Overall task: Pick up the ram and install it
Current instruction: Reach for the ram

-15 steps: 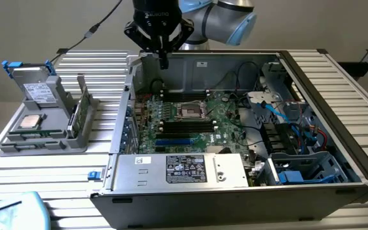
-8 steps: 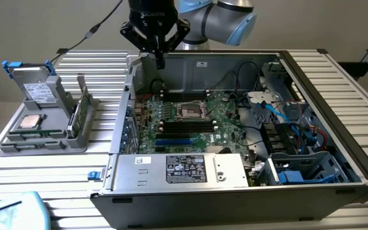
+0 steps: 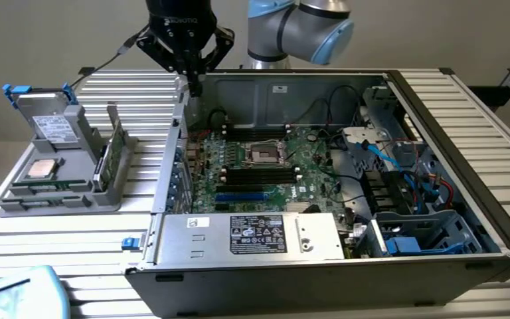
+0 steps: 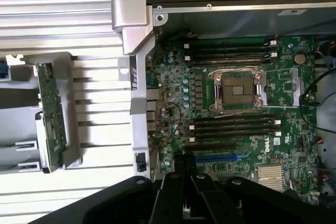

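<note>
**Thin, long green circuit-board ram [image 3: 111, 151] parked away from the clenched black end effector [image 3: 189, 72]**

The ram stands on edge in a grey plastic holder [image 3: 60, 205] on the slatted metal counter [image 3: 60, 239], its long axis running left to right. It lies to the exterior view's left of the end effector and nearer. The end effector looks empty and hangs over the far left corner of the open black computer case [image 3: 326, 292], whose left wall stands between them.

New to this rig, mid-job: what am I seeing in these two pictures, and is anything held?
One robot arm carries a black gripper, shut, with nothing visibly held. The exterior view comes from a camera off the arm; the wrist view looks down past the gripper. On the slatted table stands an open computer case, motherboard exposed. At the exterior view's left, a grey holder carries the ram, standing on edge, and a silver processor chip.
</note>
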Controlling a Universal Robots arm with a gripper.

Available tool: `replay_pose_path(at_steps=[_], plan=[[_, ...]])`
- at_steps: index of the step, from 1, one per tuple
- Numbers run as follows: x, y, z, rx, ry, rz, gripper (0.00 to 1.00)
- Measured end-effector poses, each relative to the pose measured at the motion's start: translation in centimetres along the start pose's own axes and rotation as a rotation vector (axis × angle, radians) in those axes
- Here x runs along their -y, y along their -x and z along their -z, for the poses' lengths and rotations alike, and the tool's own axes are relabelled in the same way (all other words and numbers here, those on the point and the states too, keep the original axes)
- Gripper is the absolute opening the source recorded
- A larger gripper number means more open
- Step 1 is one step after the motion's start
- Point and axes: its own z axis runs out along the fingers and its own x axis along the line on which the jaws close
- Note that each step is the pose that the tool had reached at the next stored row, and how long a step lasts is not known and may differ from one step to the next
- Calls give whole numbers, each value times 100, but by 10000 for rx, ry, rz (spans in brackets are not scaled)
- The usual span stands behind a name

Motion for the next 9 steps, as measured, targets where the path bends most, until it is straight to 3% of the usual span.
replay_pose_path(at_steps=[5,9], plan=[[18,-230,-30,-72,-4,-2,10],[31,-385,-67,-186,-12,7,10]])
